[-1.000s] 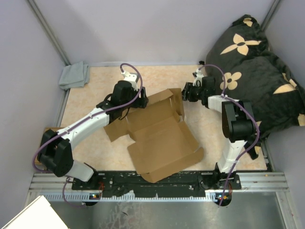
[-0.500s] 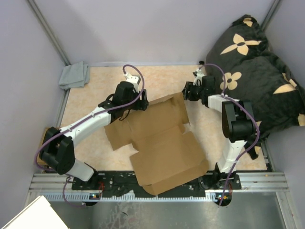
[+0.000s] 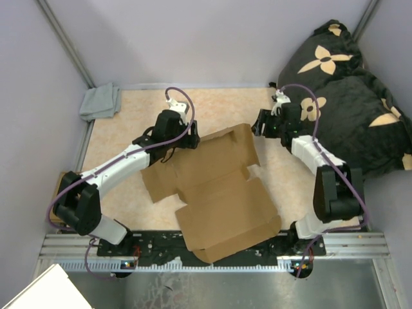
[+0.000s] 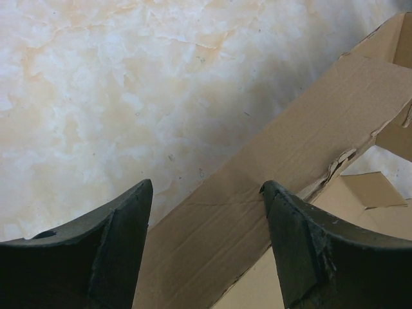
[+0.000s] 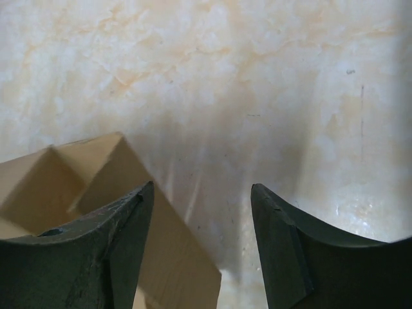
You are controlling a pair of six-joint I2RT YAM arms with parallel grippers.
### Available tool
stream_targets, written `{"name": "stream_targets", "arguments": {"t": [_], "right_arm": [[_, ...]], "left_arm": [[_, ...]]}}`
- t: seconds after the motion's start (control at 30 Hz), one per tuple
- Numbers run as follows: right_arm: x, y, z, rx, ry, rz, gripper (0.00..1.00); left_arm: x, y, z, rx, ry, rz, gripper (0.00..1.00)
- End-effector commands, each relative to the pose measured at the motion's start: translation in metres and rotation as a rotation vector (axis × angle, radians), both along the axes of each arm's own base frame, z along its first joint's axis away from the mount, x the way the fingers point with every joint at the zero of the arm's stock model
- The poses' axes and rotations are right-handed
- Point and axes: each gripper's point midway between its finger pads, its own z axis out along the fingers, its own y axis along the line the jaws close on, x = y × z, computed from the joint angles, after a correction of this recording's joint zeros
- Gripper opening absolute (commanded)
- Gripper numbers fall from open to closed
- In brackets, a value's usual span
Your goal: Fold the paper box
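Cardboard paper box (image 3: 219, 187) (brown, creased) lies unfolded on marbled table (image 3: 225, 103).

Seeing a grey cloth (image 3: 101, 102) lying crumpled at the far left corner of the marbled beige table (image 3: 125, 119). Spotting a black cushion (image 3: 351, 96) with tan flower shapes slumping against the right wall, overhanging the table's right edge. Noting a metal rail (image 3: 373, 248) running along the near edge and a white sheet (image 3: 38, 290) poking in at the bottom left corner of the top view.
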Motion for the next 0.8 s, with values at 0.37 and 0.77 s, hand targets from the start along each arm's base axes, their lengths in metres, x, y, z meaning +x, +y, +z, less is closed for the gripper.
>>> {"name": "stream_targets", "arguments": {"t": [0.37, 0.77], "right_arm": [[-0.037, 0.007, 0.033, -0.058, -0.05, 0.079, 0.62], [-0.059, 0.014, 0.028, -0.112, -0.025, 0.093, 0.29]], "left_arm": [[-0.011, -0.01, 0.011, -0.061, 0.004, -0.068, 0.74], [-0.017, -0.012, 0.019, -0.078, -0.006, -0.1, 0.71]]}}
